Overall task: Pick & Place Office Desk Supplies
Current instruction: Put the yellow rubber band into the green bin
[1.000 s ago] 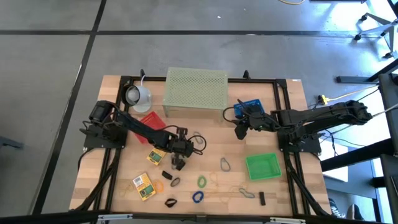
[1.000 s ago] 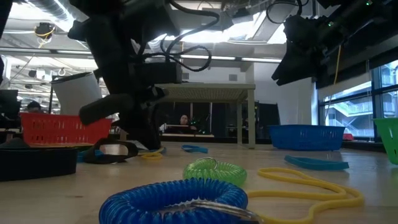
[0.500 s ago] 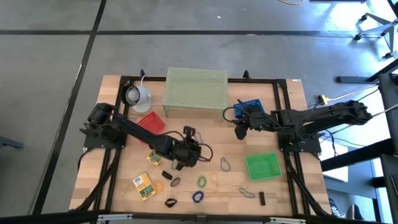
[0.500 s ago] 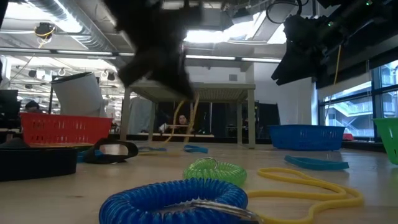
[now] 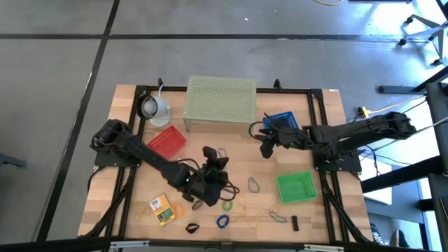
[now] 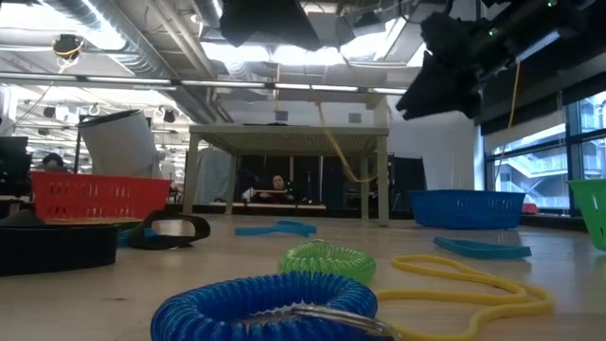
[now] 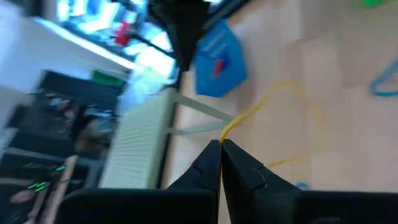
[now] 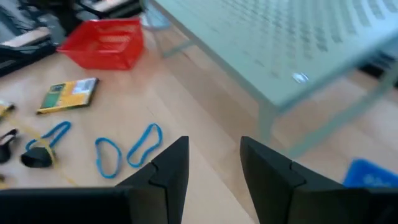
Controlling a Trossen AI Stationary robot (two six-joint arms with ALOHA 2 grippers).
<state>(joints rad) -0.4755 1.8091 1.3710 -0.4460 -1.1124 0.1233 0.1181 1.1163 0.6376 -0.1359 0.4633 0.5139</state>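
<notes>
My left gripper (image 5: 212, 155) is raised above the table's middle, shut on a thin yellow loop (image 7: 305, 106). The loop hangs in the air in the low view (image 6: 339, 156). My right gripper (image 5: 266, 147) is open and hovers beside the blue basket (image 5: 280, 120), touching nothing. Loose supplies lie flat on the near half of the table: a green coil (image 5: 227, 204), a blue coil (image 5: 222, 221), a blue loop (image 5: 253, 184), a yellow packet (image 5: 161, 208), a black clip (image 5: 190, 227) and more yellow loops (image 6: 464, 284). My left gripper pinches the yellow loop between its two shut fingers (image 7: 214, 163), at one spot on the band (image 7: 227, 132) right at the fingertips. The fingers point slantwise toward the table's far right. The rest of the loop curves free beyond them, slack and lifted clear of the table.
The pale green perforated stand (image 5: 220, 101) stands at the far edge, with a white cup (image 5: 154, 106) to its left. A red basket (image 5: 166, 140) sits left of centre and a green basket (image 5: 294, 187) at the right. A small black item (image 5: 295, 223) lies near the front edge.
My left gripper has risen from the table near the yellow packet and swung toward the right and near side, tipping its fingers upward. It stayed shut and carried the yellow loop off the table, so the loop now hangs in the air.
</notes>
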